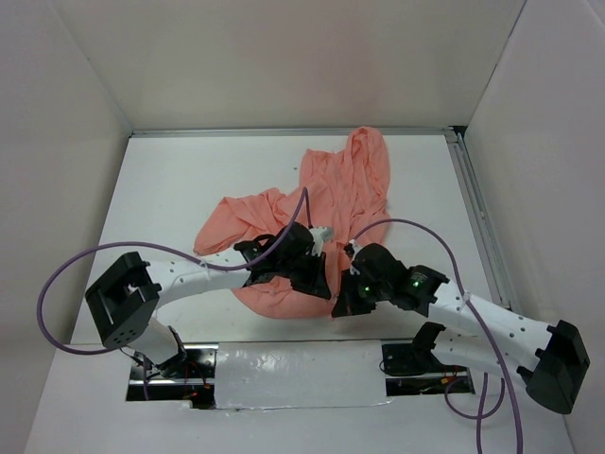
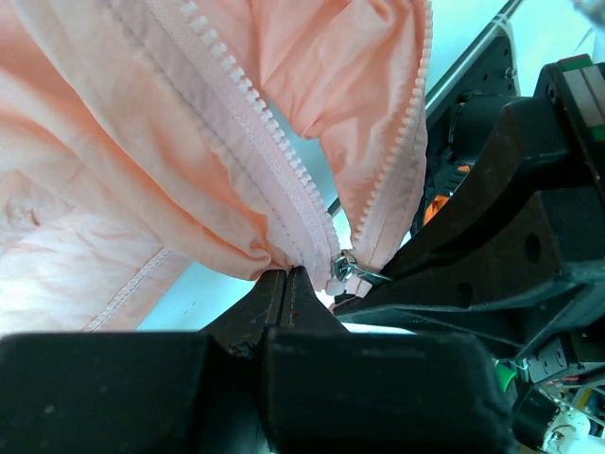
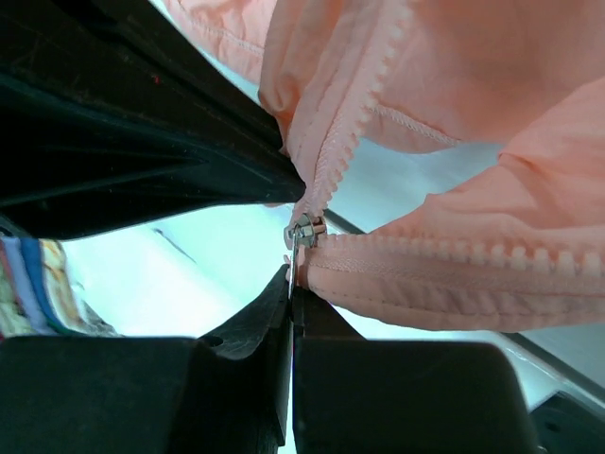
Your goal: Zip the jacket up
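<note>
The salmon-pink jacket [image 1: 326, 203] lies crumpled mid-table, with its hem at my grippers. My left gripper [image 1: 319, 276] is shut on the jacket fabric [image 2: 236, 248] at the bottom end of the zipper, just left of the silver slider [image 2: 348, 268]. My right gripper [image 1: 346, 288] is shut on the slider's thin metal pull tab [image 3: 292, 270], right below the slider [image 3: 305, 230]. In the right wrist view the two rows of pink teeth [image 3: 454, 253] split apart just above the slider. The two grippers almost touch.
White walls enclose the table on three sides. A metal rail [image 1: 475, 213] runs along the right edge. A shiny taped patch [image 1: 302, 374] lies at the near edge between the arm bases. Purple cables [image 1: 57, 284] loop over both arms.
</note>
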Action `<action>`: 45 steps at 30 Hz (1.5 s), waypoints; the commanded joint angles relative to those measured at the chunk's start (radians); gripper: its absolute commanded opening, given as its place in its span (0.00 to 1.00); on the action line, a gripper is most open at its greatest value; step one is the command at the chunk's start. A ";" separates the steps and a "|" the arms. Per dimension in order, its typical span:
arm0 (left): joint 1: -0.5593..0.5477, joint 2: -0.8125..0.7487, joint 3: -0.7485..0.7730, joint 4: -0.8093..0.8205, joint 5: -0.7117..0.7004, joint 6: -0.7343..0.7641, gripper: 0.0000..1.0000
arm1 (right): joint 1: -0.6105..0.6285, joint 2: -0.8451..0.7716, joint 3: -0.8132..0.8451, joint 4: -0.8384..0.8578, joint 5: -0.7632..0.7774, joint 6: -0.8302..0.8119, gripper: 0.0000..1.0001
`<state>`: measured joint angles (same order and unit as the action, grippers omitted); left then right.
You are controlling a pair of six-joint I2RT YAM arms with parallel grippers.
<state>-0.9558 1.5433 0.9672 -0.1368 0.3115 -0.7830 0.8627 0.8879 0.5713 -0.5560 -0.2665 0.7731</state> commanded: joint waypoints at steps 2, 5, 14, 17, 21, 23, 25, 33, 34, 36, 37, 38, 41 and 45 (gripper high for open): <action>-0.003 -0.026 -0.007 -0.021 -0.034 0.070 0.00 | -0.002 0.000 0.117 -0.090 0.010 -0.136 0.00; -0.009 -0.022 0.001 -0.035 -0.055 0.090 0.00 | -0.005 0.003 0.163 -0.171 0.067 -0.152 0.00; -0.018 -0.038 -0.010 -0.024 -0.081 0.114 0.00 | -0.007 0.039 0.139 -0.281 0.113 -0.091 0.00; -0.018 -0.046 -0.012 -0.017 -0.077 0.120 0.00 | -0.002 0.065 0.140 -0.323 0.214 -0.063 0.00; -0.021 -0.046 -0.007 -0.026 -0.089 0.128 0.00 | 0.021 0.112 0.151 -0.314 0.245 -0.061 0.02; -0.023 -0.043 -0.005 -0.026 -0.091 0.134 0.00 | 0.044 0.137 0.159 -0.294 0.242 -0.063 0.05; -0.023 -0.038 -0.005 -0.026 -0.092 0.137 0.00 | 0.058 0.148 0.165 -0.283 0.245 -0.066 0.08; -0.032 -0.023 -0.001 -0.027 -0.101 0.151 0.00 | 0.070 0.132 0.151 -0.159 0.170 -0.090 0.10; -0.037 -0.022 0.001 -0.027 -0.101 0.152 0.00 | 0.070 0.119 0.156 -0.151 0.150 -0.090 0.12; -0.040 -0.017 0.004 -0.024 -0.101 0.156 0.00 | 0.062 0.115 0.176 -0.147 0.124 -0.090 0.18; -0.041 -0.017 0.004 -0.023 -0.103 0.157 0.00 | 0.050 0.117 0.189 -0.148 0.087 -0.093 0.18; -0.043 -0.018 0.004 -0.020 -0.103 0.159 0.00 | 0.044 0.120 0.193 -0.147 0.072 -0.090 0.18; -0.043 -0.025 0.004 -0.018 -0.107 0.154 0.00 | 0.013 0.143 0.197 -0.157 0.024 -0.087 0.18; -0.049 -0.041 -0.010 0.005 -0.092 0.165 0.00 | -0.031 0.146 0.190 -0.168 0.047 -0.078 0.00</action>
<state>-0.9962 1.5272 0.9695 -0.1585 0.2176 -0.6525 0.8574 1.0344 0.7250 -0.7288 -0.2096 0.6899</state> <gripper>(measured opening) 0.041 0.040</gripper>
